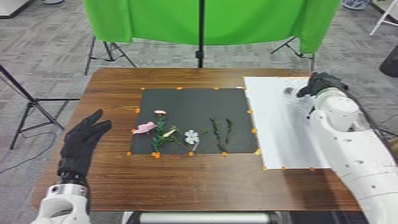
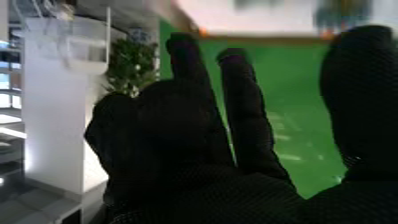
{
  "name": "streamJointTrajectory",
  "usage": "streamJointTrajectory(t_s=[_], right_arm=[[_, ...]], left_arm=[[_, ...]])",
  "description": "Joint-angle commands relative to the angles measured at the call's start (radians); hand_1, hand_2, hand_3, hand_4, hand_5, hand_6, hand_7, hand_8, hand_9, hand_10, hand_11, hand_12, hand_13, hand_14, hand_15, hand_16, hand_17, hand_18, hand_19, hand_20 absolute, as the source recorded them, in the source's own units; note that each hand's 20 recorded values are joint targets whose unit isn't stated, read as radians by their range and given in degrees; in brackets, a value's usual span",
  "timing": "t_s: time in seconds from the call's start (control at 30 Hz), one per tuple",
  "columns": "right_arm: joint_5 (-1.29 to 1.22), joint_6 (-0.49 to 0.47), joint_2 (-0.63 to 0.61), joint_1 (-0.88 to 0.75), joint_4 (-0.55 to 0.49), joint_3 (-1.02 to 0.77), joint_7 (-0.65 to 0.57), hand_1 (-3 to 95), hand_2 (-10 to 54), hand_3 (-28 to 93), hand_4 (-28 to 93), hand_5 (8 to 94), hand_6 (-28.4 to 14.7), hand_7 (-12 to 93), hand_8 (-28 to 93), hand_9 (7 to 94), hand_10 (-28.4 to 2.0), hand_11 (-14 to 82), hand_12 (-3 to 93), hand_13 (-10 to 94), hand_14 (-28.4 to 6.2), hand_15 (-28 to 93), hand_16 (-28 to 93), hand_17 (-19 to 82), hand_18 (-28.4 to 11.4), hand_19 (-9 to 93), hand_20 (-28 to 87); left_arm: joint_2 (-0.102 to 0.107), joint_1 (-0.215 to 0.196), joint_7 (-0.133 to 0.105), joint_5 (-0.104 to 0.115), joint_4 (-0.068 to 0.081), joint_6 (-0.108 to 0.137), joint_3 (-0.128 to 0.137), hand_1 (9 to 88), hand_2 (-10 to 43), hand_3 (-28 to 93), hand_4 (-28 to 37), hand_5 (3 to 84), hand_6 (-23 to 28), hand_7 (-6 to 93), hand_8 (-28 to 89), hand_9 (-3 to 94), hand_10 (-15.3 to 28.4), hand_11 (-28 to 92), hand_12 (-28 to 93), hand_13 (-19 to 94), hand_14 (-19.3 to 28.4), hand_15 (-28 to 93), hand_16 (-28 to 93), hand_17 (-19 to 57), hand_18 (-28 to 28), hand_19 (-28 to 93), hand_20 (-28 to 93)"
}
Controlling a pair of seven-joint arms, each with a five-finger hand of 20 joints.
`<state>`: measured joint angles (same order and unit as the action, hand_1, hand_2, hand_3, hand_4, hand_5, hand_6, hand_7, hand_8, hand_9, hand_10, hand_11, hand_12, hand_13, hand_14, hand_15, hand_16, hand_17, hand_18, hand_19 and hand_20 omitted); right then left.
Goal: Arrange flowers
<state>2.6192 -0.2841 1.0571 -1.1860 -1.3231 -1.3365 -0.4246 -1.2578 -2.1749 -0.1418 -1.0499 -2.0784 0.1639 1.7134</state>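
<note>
A lab, seemingly: green cloth (image 1: 155, 22), black stands (image 1: 33, 101) (even a leafy plant (image 2: 131, 62)).

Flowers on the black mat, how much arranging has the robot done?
The pink flower, white flower and green stems lie flat on the black mat, so laying them out may be done. I see no flower in the right hand, by the white sheet, or the left hand. Probably left: gathering them together.

Bright, even light, soft shadow on the white sheet (image 1: 282, 135); glare in the right wrist view
</note>
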Motion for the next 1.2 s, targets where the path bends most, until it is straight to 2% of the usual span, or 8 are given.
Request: streamJointTrajectory(t_s=[0.03, 0.13, 0.2, 0.23, 0.37, 0.5, 0.73, 1.2], right_arm=[[0.061, 0.129, 0.018, -0.056, 0.061, 0.003, 0.079, 37.8, -9.5, 65, -15, 53.3, 1.8, 16, -8, 63.6, -16.1, 18.5, 21.8, 83, -4.7, 71, 27, 62, -13.4, 93, 62], [0.069, 0.246, 0.013, -0.069, 0.080, 0.015, 0.113, 43.3, -9.5, 66, -17, 59.0, 3.3, 19, -10, 69.7, -13.8, 20.8, 21.4, 85, -3.2, 70, 26, 64, -13.0, 93, 63], [0.070, 0.282, 0.005, -0.071, 0.079, 0.023, 0.127, 47.7, -9.5, 63, -18, 62.8, 3.3, 20, -3, 73.2, -13.2, 20.9, 22.7, 87, -2.6, 70, 27, 64, -12.8, 93, 63], [0.062, 0.317, -0.003, -0.072, 0.080, 0.032, 0.131, 53.5, -9.5, 58, -18, 68.2, 3.5, 22, 2, 79.6, -11.8, 17.6, 28.4, 88, -2.0, 69, 27, 65, -12.5, 93, 64], [0.031, 0.328, -0.049, -0.077, 0.001, 0.048, 0.107, 59.5, -9.5, 56, -19, 78.2, 2.4, 24, 7, 89.2, -9.4, 13.6, 35.3, 91, -0.8, 68, 27, 67, -12.2, 93, 64], [-0.074, 0.346, -0.110, -0.071, -0.142, 0.099, 0.078, 59.8, -9.5, 57, -19, 79.4, 2.0, 24, 7, 90.0, -9.4, 13.0, 36.0, 91, -0.5, 67, 28, 67, -11.9, 93, 64], [-0.210, 0.309, -0.128, -0.042, -0.337, 0.250, 0.137, 59.2, -9.5, 57, -18, 79.4, 2.0, 23, 8, 90.2, -9.4, 11.8, 36.6, 91, -0.3, 67, 29, 68, -11.6, 93, 64], [-0.214, 0.216, -0.010, 0.025, -0.300, 0.464, 0.235, 57.4, -9.5, 56, -16, 77.9, 1.7, 22, 8, 88.3, -10.0, 12.1, 35.6, 91, -0.1, 67, 29, 67, -11.4, 93, 64]], left_arm=[[-0.012, -0.014, 0.007, -0.002, -0.001, -0.001, 0.002, 22.4, 2.9, 64, -24.8, 43.8, 3.7, 5.8, -6, 47.5, 13.2, 16, 13, 37, 15.0, 11, 3, 7.2, 11.5, 2, 21], [-0.013, -0.013, 0.007, -0.003, -0.001, -0.001, 0.001, 22.5, 3.1, 64, -24.7, 43.8, 3.7, 5.8, -6, 47.5, 13.3, 16, 13, 37, 15.1, 11, 3, 7.2, 11.5, 2, 21], [-0.014, -0.016, 0.005, -0.003, -0.001, 0.000, 0.002, 22.6, 3.1, 64, -24.7, 43.8, 3.7, 5.8, -6, 47.5, 13.2, 16, 13, 37, 15.1, 11, 3, 7.1, 11.4, 2, 21], [-0.014, -0.017, 0.005, -0.003, -0.002, 0.000, 0.002, 22.6, 3.1, 64, -24.7, 43.8, 3.7, 5.8, -6, 47.5, 13.2, 16, 13, 37, 15.1, 11, 3, 7.2, 11.4, 2, 21], [-0.015, -0.022, 0.002, -0.002, -0.004, 0.001, 0.003, 22.5, 3.0, 64, -24.6, 43.7, 3.8, 5.7, -6, 47.6, 13.4, 16, 13, 37, 15.1, 11, 3, 7.1, 11.5, 2, 21], [-0.012, -0.024, 0.000, -0.001, -0.004, 0.003, 0.005, 22.7, 3.2, 64, -24.7, 43.7, 3.8, 5.7, -6, 47.6, 13.4, 16, 13, 37, 15.1, 11, 3, 7.2, 11.5, 2, 21], [-0.011, -0.019, 0.003, -0.004, -0.003, -0.005, 0.004, 22.7, 3.2, 64, -24.6, 43.8, 4.0, 5.6, -6, 47.7, 13.4, 16, 13, 37, 15.3, 11, 3, 7.2, 11.5, 2, 21], [-0.008, -0.007, 0.012, -0.005, 0.005, -0.018, -0.003, 23.2, 3.5, 63, -24.2, 43.9, 4.2, 5.5, -6, 48.0, 13.7, 16, 13, 37, 15.7, 11, 3, 7.2, 11.7, 2, 20]])
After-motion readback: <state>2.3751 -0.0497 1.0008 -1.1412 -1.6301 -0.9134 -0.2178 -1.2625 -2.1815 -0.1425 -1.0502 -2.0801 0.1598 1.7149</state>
